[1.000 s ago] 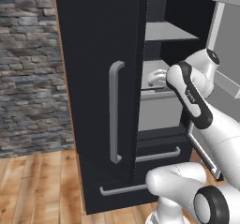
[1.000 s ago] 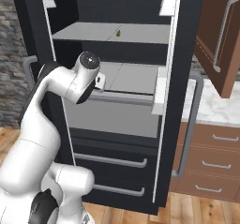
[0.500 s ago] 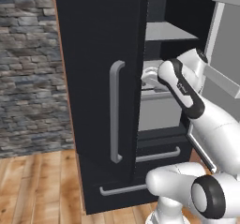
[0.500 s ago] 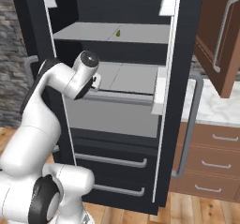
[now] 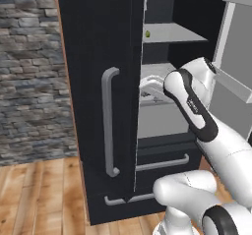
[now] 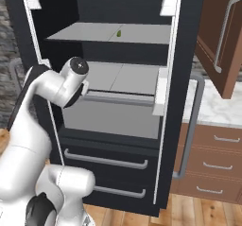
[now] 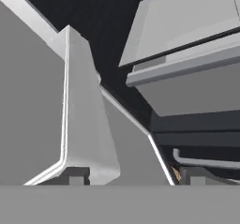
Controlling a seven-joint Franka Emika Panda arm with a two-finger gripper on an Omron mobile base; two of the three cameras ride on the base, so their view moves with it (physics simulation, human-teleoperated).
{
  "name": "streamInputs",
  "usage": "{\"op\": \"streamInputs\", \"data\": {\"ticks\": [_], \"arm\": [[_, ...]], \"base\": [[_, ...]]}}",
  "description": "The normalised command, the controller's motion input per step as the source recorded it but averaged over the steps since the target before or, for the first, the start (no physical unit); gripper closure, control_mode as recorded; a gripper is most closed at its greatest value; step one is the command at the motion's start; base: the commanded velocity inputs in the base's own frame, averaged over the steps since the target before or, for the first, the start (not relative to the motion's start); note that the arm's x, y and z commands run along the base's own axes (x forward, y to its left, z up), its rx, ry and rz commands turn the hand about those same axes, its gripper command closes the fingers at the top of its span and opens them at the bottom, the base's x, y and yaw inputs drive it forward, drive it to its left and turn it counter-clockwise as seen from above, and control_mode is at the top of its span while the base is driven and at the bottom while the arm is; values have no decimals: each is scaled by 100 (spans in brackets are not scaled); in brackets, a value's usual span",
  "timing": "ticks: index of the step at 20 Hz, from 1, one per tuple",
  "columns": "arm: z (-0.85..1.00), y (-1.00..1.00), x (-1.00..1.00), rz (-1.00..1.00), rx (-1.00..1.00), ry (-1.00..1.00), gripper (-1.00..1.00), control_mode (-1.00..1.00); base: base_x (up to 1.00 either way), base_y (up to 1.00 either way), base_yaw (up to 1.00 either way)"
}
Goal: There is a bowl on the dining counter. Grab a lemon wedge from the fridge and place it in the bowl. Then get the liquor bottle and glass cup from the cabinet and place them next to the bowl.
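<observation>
Right now your arm is pushing the fridge's left door wider open; the lemon wedge (image 6: 119,32) is sitting on the upper shelf (image 6: 94,32). You can't tell the gripper's opening.

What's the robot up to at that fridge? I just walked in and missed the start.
The white arm is pushing the black fridge's left door wider open, its hand near the left door's inner edge, level with the grey drawer. The lemon wedge sits untouched on the shelf above. Whether the gripper holds anything can't be told.
</observation>
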Motion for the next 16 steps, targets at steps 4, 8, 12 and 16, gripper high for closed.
{"op": "streamInputs", "data": {"ticks": [4, 8, 12, 16], "arm": [[-1, 100, -89, 1, 2, 0, -100, -100], [-2, 100, -85, 2, 0, 0, -100, -100], [0, 100, -53, 0, 0, 0, -100, -100], [0, 100, -25, 1, 0, 0, -100, -100]], "base": [[0, 0, 0], [0, 0, 0], [0, 0, 0], [0, 0, 0]]}}
